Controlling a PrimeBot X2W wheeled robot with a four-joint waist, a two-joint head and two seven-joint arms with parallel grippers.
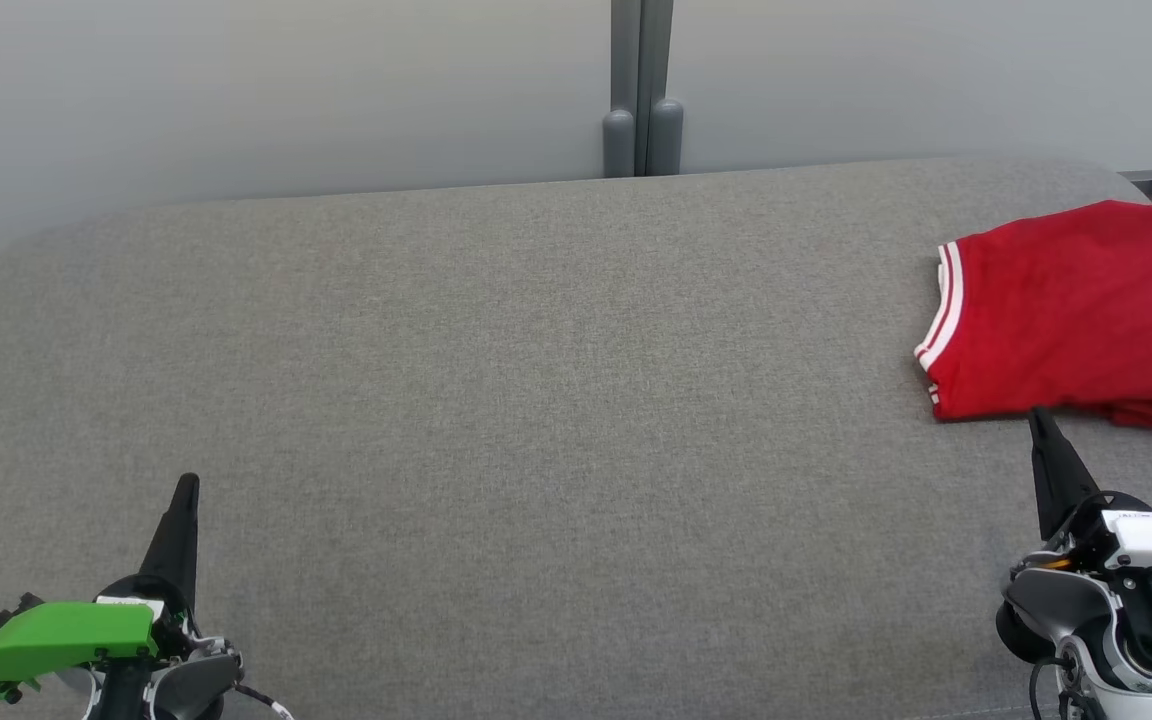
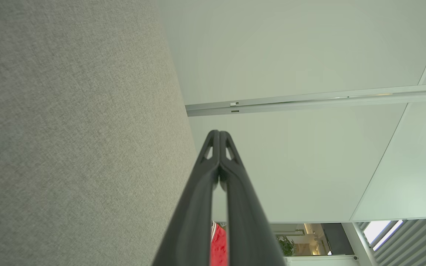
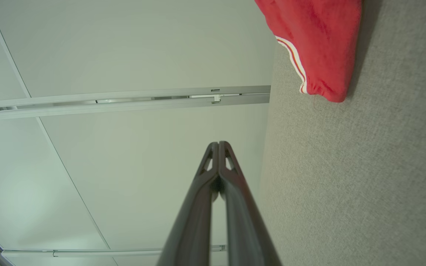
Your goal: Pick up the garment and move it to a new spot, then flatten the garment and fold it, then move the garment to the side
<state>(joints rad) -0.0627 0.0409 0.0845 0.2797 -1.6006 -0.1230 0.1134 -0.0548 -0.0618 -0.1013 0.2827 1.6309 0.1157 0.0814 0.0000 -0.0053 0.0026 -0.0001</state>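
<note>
Grey cushion (image 1: 536, 400) bears the folded garment (image 1: 1076, 310), cut off at right, trim facing left; left gripper (image 1: 188, 482) and right gripper (image 1: 1036, 414) sit closed, empty.

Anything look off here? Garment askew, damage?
Nothing stands out. The garment lies folded at the right of the grey surface, with a rumpled lower layer peeking out along its near edge. Shut and empty: left gripper, right gripper.
</note>
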